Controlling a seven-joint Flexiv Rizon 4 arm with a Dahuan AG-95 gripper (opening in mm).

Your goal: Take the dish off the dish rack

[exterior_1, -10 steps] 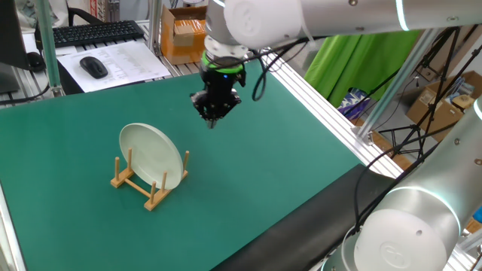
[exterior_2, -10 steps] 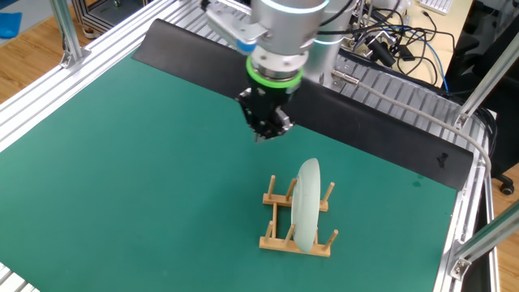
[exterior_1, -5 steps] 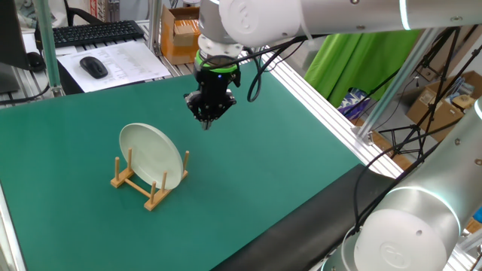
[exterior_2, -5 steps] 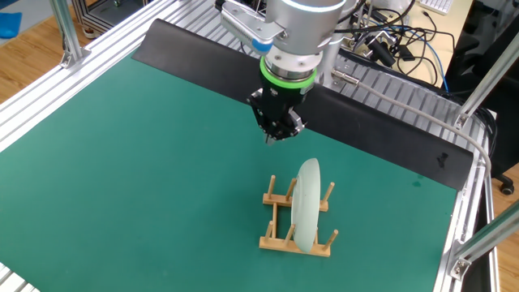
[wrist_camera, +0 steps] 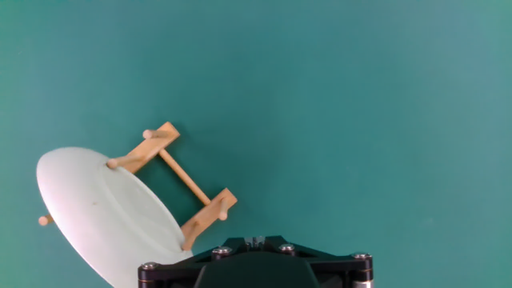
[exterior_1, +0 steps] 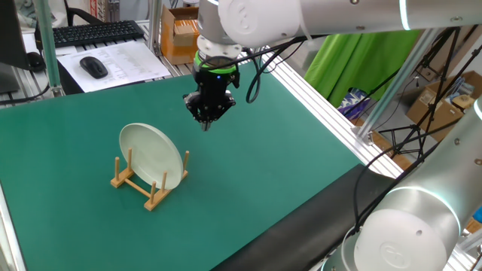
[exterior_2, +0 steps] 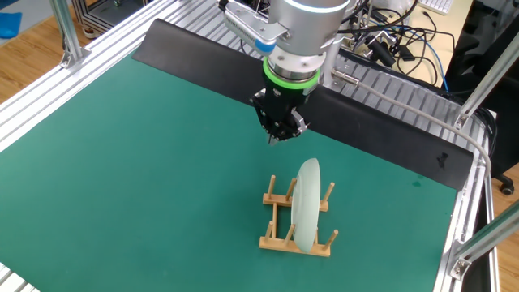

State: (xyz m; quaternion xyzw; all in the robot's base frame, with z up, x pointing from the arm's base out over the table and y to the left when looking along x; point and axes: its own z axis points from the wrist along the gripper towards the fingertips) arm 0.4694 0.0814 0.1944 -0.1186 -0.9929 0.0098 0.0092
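The dish (exterior_1: 151,154) is a pale greenish-white plate standing on edge in the dish rack (exterior_1: 141,190), a small light-brown wooden rack on the green mat. In the other fixed view the dish (exterior_2: 306,203) shows edge-on between the pegs of the rack (exterior_2: 276,241). My gripper (exterior_1: 205,125) hangs in the air behind and to the right of the dish, fingers pointing down and closed to a point, holding nothing. In the other fixed view the gripper (exterior_2: 273,140) is above and just behind the rack. The hand view shows the dish (wrist_camera: 96,212) and rack (wrist_camera: 186,178) at lower left of the picture.
A keyboard (exterior_1: 94,32), a mouse (exterior_1: 93,67) and papers lie on the desk beyond the mat. A cardboard box (exterior_1: 184,34) stands behind the arm. Aluminium frame rails (exterior_1: 324,98) border the mat, and a black strip (exterior_2: 203,49) with cables lies along one edge.
The gripper has moved a short way sideways towards the rack, staying at about the same height and still shut. The dish and rack have not moved.
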